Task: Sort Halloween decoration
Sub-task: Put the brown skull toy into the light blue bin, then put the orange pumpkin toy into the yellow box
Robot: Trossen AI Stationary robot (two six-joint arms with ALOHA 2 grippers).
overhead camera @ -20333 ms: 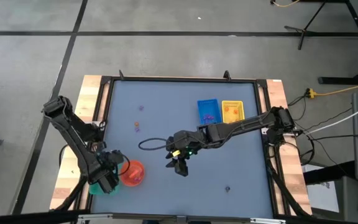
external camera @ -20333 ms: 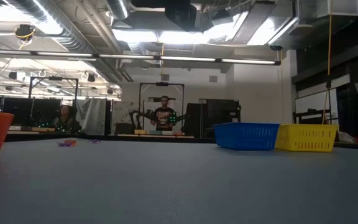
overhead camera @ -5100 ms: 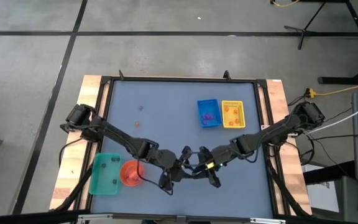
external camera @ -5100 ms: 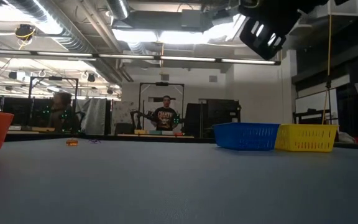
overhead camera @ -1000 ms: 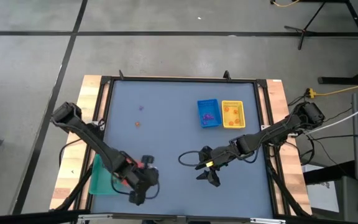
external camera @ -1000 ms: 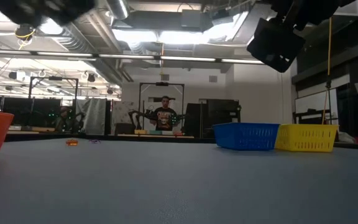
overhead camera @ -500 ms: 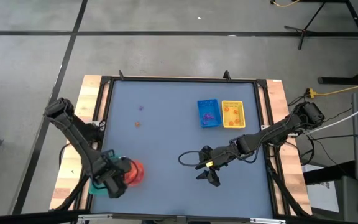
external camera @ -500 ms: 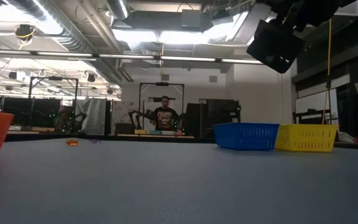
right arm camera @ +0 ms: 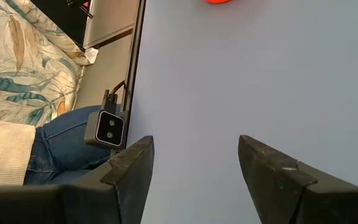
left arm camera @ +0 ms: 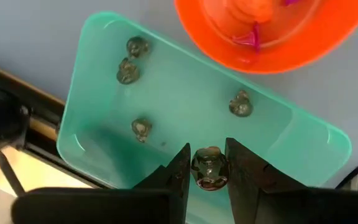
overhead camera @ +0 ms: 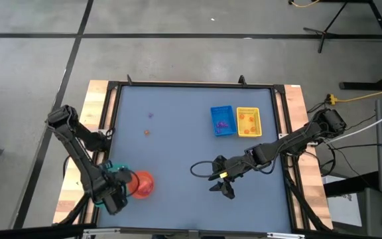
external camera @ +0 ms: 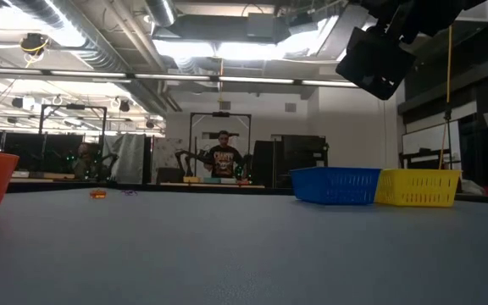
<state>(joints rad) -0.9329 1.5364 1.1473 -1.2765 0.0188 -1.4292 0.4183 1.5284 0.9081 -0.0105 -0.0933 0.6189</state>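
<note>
Halloween decoration pieces lie scattered: a dark grey piece (left arm camera: 209,168) is pinched between the fingers of the left gripper (left arm camera: 207,169), poised over the green tray (left arm camera: 166,118) at the lower left of the high view, where four similar grey pieces (left arm camera: 134,68) already rest. Beside the tray stands the orange bowl (overhead camera: 141,185). Orange (overhead camera: 146,132) and purple (overhead camera: 150,115) pieces lie on the worktop (overhead camera: 178,153) at upper left; others fill the blue tray (overhead camera: 222,121) and yellow tray (overhead camera: 248,121). The right gripper (right arm camera: 194,165), lower centre, hangs spread wide, grasping nothing.
</note>
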